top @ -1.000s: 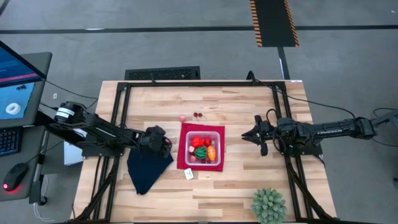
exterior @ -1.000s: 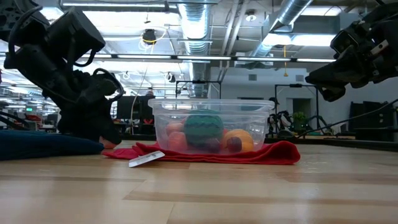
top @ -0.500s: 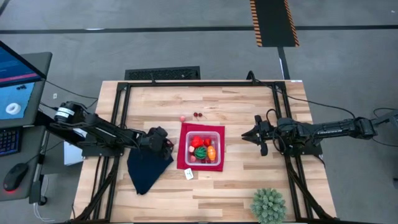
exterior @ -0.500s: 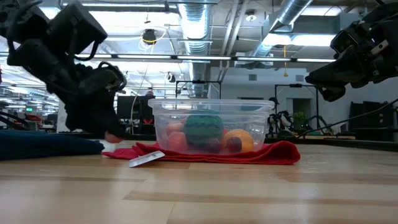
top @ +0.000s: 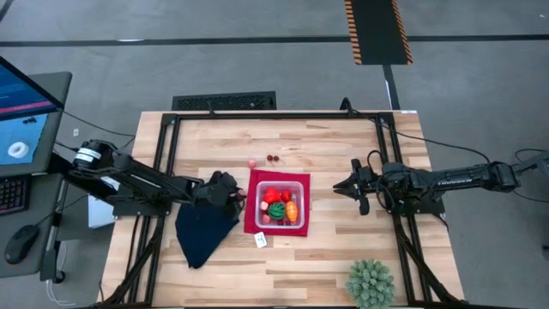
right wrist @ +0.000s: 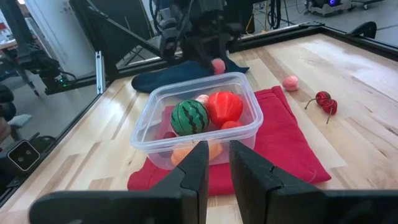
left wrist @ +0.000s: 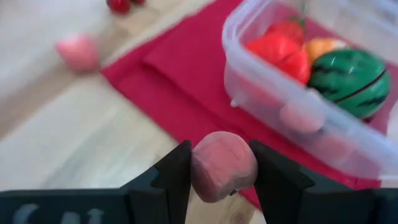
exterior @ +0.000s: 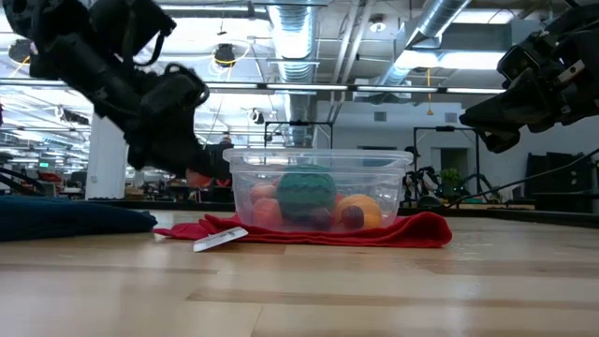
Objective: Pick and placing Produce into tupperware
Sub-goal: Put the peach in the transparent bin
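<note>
A pale wooden tabletop (top: 223,137) with a black metal frame stands on a grey floor (top: 214,60). A yellow-and-black striped strip (top: 377,30) crosses the floor beyond it. To one side a desk holds a lit monitor (top: 21,107) and a mouse (top: 19,247). Overhead run silver ducts (exterior: 290,37) and strip lights (exterior: 253,86).

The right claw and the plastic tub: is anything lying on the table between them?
No. The high view shows only bare wood between the right claw and the tub, plus the mat's red edge.
</note>
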